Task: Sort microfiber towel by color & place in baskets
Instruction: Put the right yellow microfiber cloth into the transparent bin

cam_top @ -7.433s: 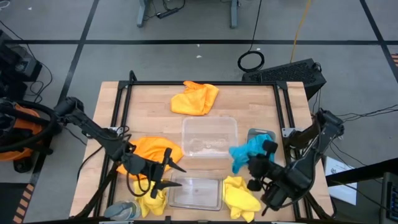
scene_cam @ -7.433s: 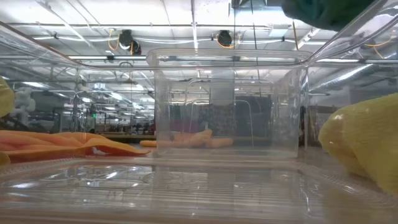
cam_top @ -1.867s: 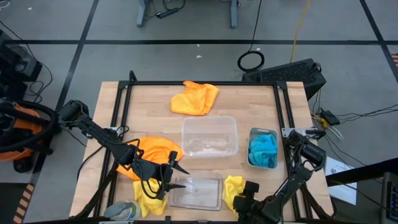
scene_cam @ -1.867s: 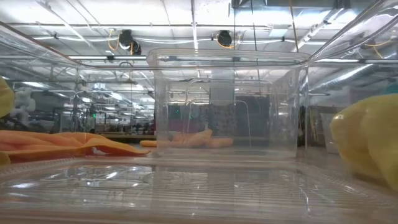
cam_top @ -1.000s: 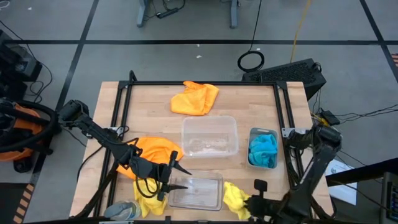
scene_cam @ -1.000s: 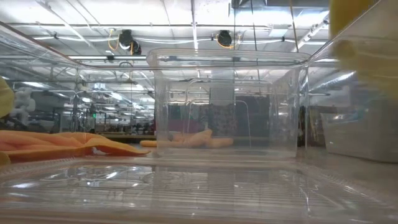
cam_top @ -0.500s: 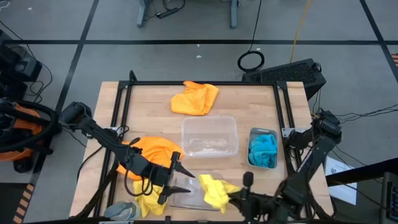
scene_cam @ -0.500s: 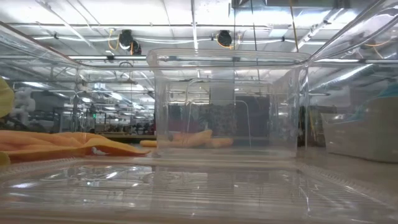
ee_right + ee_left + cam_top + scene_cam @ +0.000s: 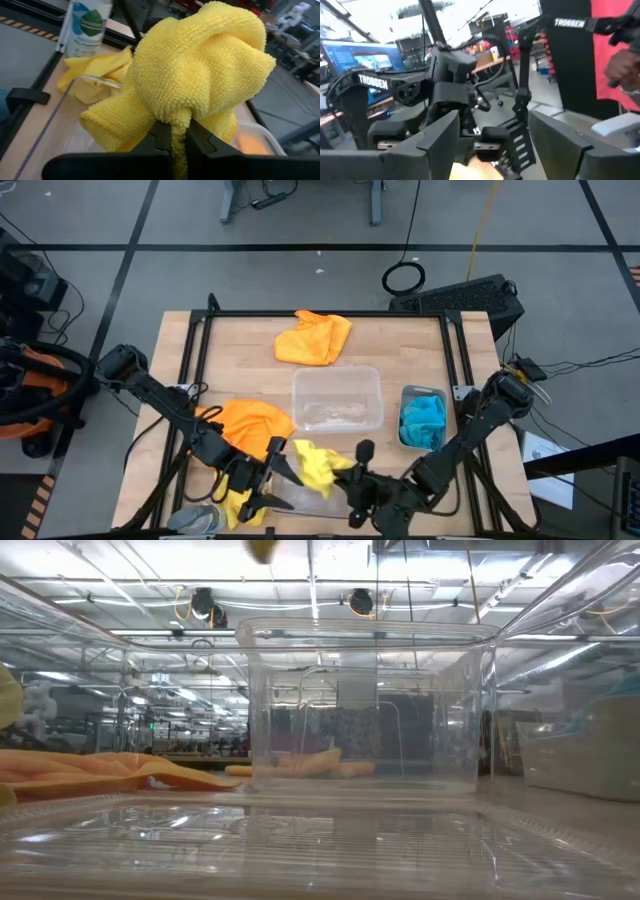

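Note:
My right gripper [image 9: 335, 468] is shut on a yellow towel [image 9: 312, 463], which hangs bunched above the near see-through basket [image 9: 296, 502]. My left gripper [image 9: 272, 475] stands open just left of that towel, its fingers [image 9: 435, 140] spread, and I cannot tell if they touch it. A second yellow towel [image 9: 235, 505] lies on the table near the front left. One orange towel [image 9: 250, 420] lies left of the empty centre basket [image 9: 337, 400], another [image 9: 313, 338] at the far side. A blue towel [image 9: 422, 420] lies in the narrow basket on the right. My right gripper pinches a gathered fold of the yellow towel [image 9: 175, 125] between its two fingers. It comes almost level from the table's right side. The towel is lifted clear and bulges in a bunch beyond the fingertips; how many layers are pinched, I cannot tell.
A bottle [image 9: 87, 25] lies at the front left corner beside the second yellow towel. The black frame rails [image 9: 190, 360] run along the table's left and right sides. A person's hand [image 9: 620, 65] shows beyond the table in the left wrist view.
My right gripper has swung from the front right corner toward the table's left, rolling its wrist, and has carried the yellow towel, lifted clear of the table, to above the near basket. My left gripper has tipped upward a little and stayed open.

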